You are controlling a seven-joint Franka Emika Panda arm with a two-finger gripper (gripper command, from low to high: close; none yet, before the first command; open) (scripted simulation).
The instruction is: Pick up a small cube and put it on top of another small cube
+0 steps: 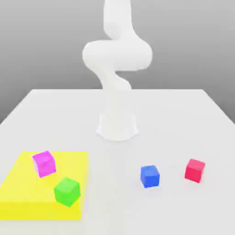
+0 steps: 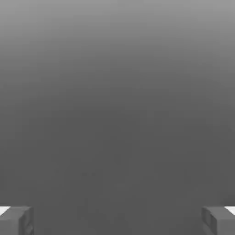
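Blue cube (image 1: 149,176), judged light, rigid and smooth, is best gripped across opposite flat faces; gripper (image 2: 117,220) jaws are spread wide, nothing held.

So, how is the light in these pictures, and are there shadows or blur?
Exterior view: soft, even light; blue cube and red cube throw only faint shadows; edges look slightly soft. Hand view: a smooth grey gradient, no glare, behind the fingertips.
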